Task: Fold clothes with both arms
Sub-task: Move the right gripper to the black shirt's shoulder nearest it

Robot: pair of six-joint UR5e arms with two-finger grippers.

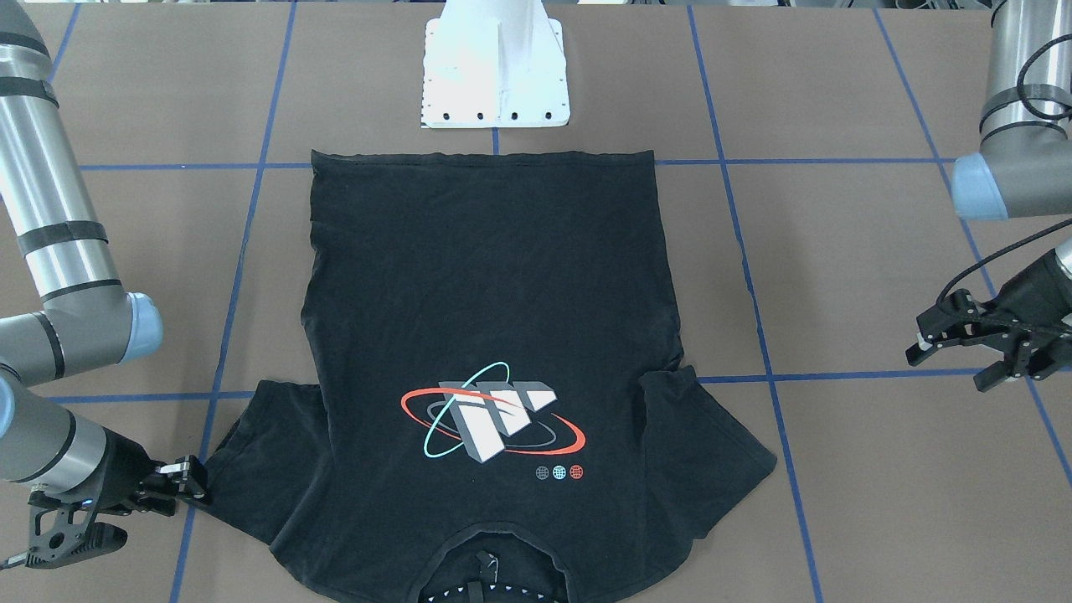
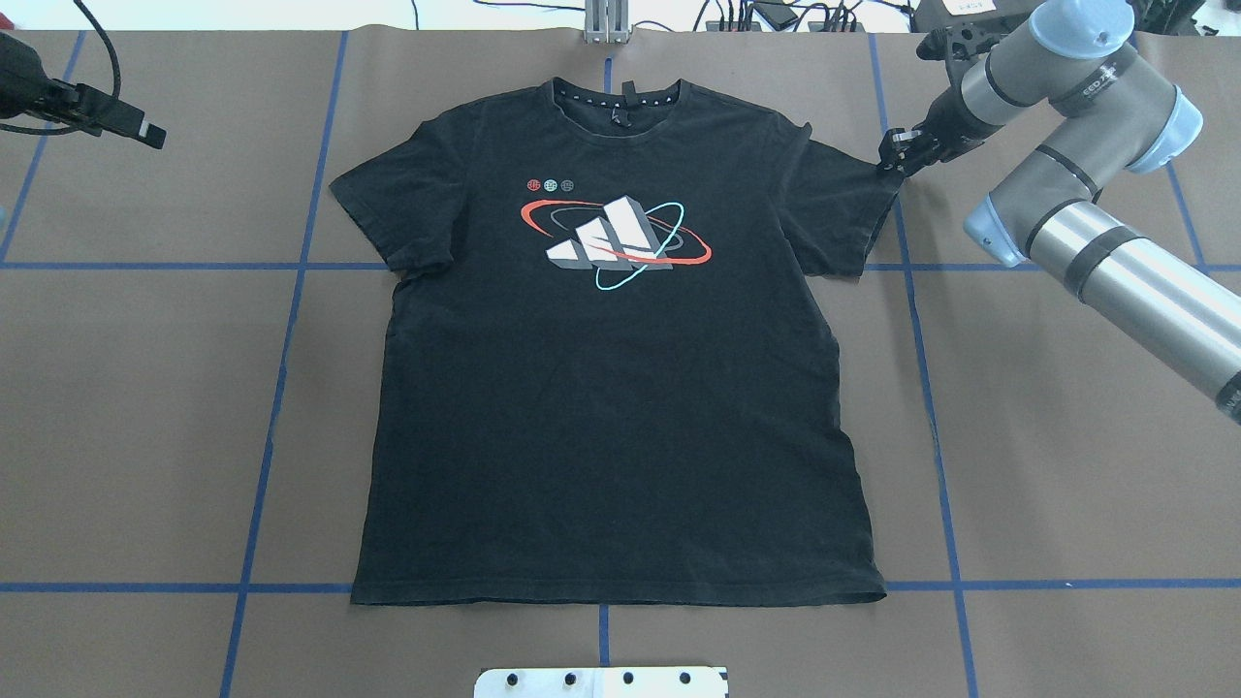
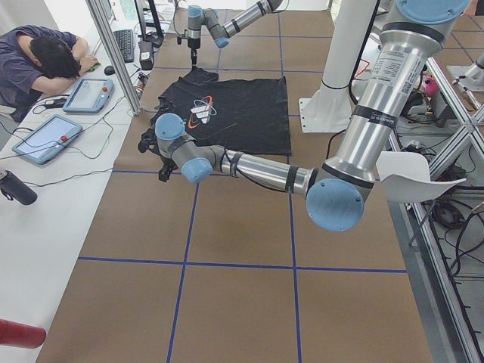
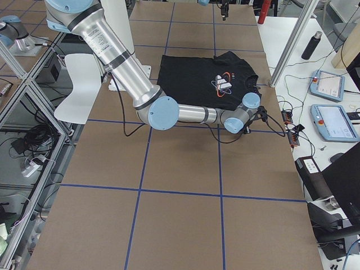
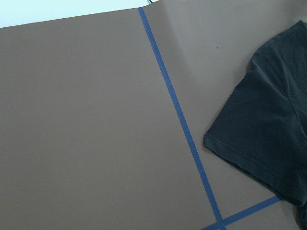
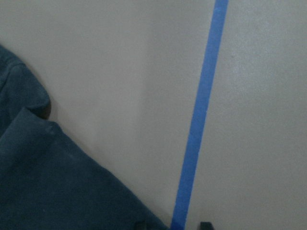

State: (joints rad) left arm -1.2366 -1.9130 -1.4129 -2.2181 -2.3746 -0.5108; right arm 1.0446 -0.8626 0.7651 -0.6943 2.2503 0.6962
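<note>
A black T-shirt point(image 2: 620, 407) lies flat and logo-up mid-table point(image 2: 145, 407), collar at 12 o'clock in the overhead view, apparently spread for folding. At its 2 o'clock the right gripper point(image 2: 894, 155) sits low at the sleeve point(image 2: 853, 204) tip, jaws slightly parted astride the hem, gripping nothing. The left gripper point(image 1: 950, 368) hovers spread and empty, well off at 10 o'clock. The logo point(image 2: 616, 237) shows three white bars ringed in red and cyan, with no legible lettering.

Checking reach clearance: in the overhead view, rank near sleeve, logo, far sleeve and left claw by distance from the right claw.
1. Near sleeve, at the right claw.
2. Logo, mid-chest.
3. Far sleeve, view's left.
4. Left claw, top-left corner.
</note>
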